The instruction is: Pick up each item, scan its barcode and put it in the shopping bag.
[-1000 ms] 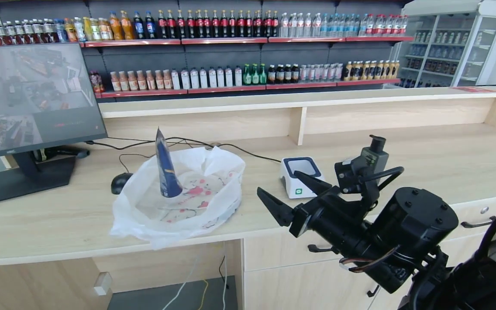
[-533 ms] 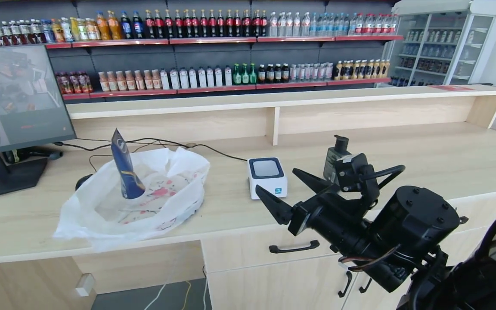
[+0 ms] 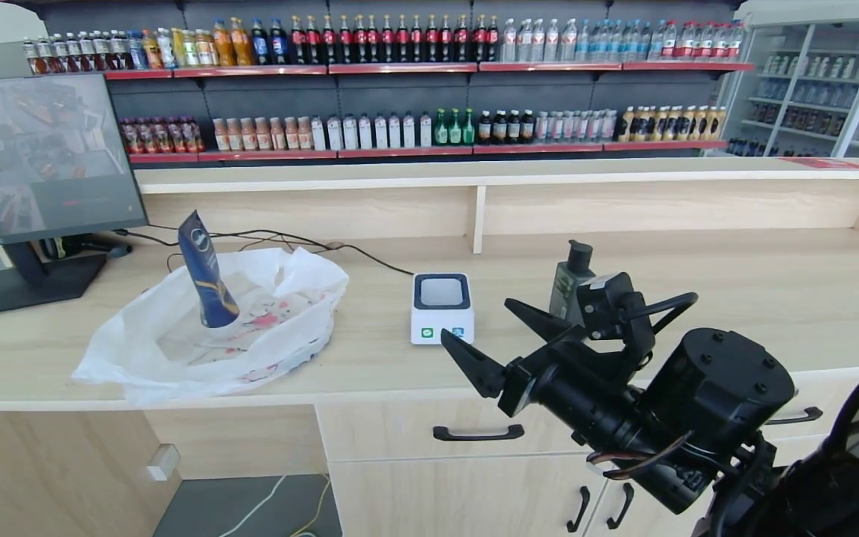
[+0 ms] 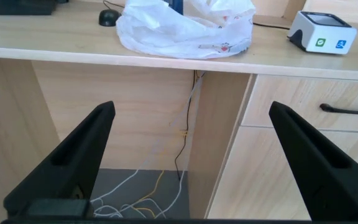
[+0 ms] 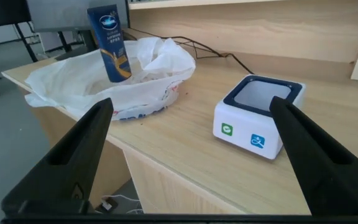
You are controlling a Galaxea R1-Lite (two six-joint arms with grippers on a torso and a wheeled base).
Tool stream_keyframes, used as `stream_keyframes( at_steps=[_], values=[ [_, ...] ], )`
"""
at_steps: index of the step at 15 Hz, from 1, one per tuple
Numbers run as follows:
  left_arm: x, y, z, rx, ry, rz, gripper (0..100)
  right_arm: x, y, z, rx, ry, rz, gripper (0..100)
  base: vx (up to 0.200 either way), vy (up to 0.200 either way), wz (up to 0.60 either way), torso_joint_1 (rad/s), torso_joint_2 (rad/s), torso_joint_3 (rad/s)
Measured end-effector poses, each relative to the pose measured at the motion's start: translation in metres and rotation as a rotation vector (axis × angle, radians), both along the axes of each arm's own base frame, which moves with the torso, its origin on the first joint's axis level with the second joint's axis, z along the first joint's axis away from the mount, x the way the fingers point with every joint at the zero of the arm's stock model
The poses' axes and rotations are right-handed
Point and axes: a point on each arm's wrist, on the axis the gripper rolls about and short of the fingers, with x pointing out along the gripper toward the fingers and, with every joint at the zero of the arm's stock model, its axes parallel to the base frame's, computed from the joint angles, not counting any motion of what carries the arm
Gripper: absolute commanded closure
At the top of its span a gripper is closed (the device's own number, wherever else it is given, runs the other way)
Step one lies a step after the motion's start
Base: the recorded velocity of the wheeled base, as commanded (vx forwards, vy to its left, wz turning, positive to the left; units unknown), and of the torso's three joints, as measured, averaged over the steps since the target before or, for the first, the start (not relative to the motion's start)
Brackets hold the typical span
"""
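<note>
- The shopping bag (image 3: 176, 365) lies open on the desk (image 3: 735, 298), to the left of the scanner (image 3: 441, 307).
- A blue tube (image 3: 206, 272) stands up inside the bag, so that item looks done.
- A dark bottle (image 3: 565, 283) with a pump top stands on the desk, near the scanner on its right. I think it is yet to be picked up, scanned and bagged.
- The right claw (image 3: 478, 321) hangs in front of the scanner, wide open, holding nothing.
- The left claw (image 4: 191, 109) is low down, below the desk edge and left of the scanner. It is wide open and empty too.
</note>
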Motion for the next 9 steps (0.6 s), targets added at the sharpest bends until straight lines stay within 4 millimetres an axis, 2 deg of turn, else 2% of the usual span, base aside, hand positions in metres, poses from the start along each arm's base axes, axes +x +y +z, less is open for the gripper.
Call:
stream_keyframes(
  at_steps=[3,4,9],
  values=[
    [0.0,0.0,0.0,0.0,0.0,0.001,0,0.0004,-0.0001,0.0,0.0,0.0,-0.001,0,0.0,-0.2,0.0,0.007,0.01,0.002],
    [0.0,0.0,0.0,0.0,0.0,0.002,0,0.0003,0.0001,0.0,0.0,0.0,-0.001,0,0.0,0.0,0.0,0.0,0.0,0.0],
    [0.0,0.0,0.0002,0.0,-0.002,0.001,0,-0.0034,-0.0008,-0.0061,-0.017,0.018,0.005,0,0.2,0.0,0.0,-0.005,0.0,0.007]
  ],
)
